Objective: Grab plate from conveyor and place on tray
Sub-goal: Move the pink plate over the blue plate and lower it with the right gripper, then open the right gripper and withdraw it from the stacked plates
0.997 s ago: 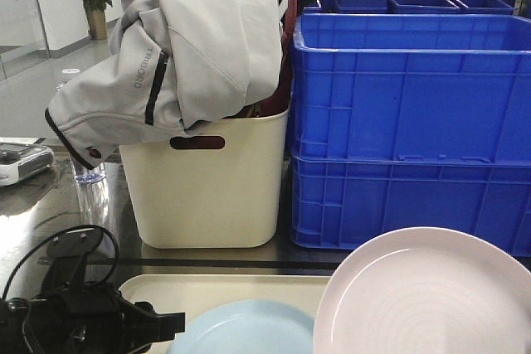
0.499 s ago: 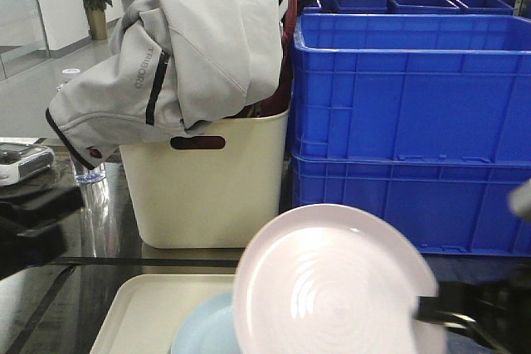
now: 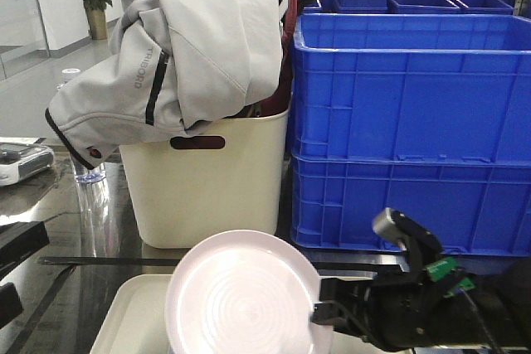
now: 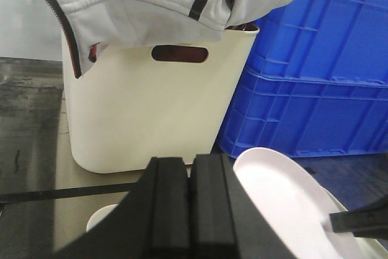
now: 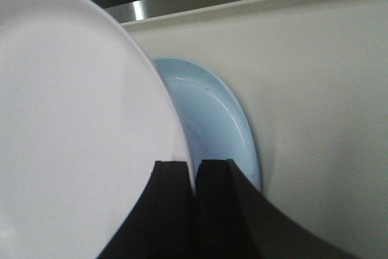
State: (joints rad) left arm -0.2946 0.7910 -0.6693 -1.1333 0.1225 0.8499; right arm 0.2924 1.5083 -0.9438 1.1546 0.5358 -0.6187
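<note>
The pale pink plate (image 3: pixel 241 296) hangs tilted on edge over the cream tray (image 3: pixel 124 317) at the bottom of the front view. My right gripper (image 3: pixel 319 314) is shut on its right rim. In the right wrist view the plate (image 5: pixel 73 119) fills the left, with its rim pinched between the black fingers of the right gripper (image 5: pixel 195 165) above the tray (image 5: pixel 315 89). My left gripper (image 4: pixel 191 161) is shut on nothing, well left of the plate (image 4: pixel 285 201). The conveyor is out of view.
A light blue plate (image 5: pixel 212 119) lies on the tray under the pink one. Behind the tray stand a tall cream bin (image 3: pixel 207 192) with a grey jacket (image 3: pixel 182 47) draped over it, and stacked blue crates (image 3: pixel 406 122). A plastic bottle (image 3: pixel 87 176) stands far left.
The right gripper has carried the plate leftward and lower, from the right side to over the tray and the blue plate. The left arm has drawn back to the left edge.
</note>
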